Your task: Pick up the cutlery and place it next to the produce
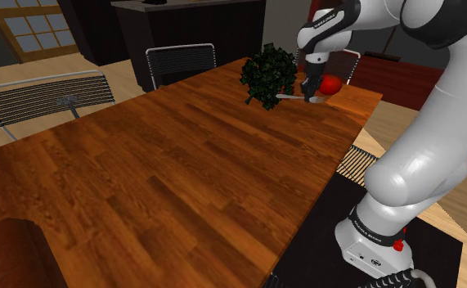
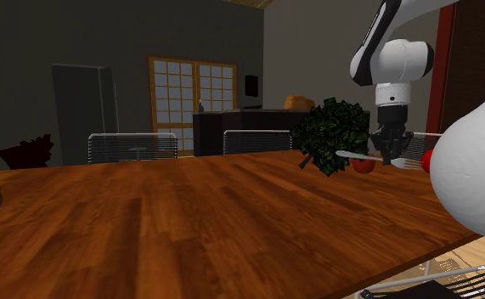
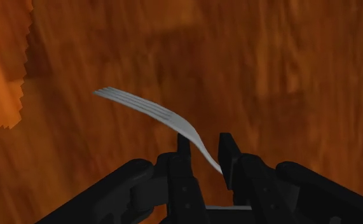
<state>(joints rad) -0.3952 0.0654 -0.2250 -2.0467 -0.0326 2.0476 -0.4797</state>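
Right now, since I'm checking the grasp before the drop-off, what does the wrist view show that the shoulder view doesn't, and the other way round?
Wrist view: up close, the black fingers clasp the silver-grey curved fork by its handle, each tine distinct.
Shoulder view: the dark green leafy bunch and the red round fruit on either side of the fork, plus the white arm.
Both: the held fork, with the brown wooden table beneath.
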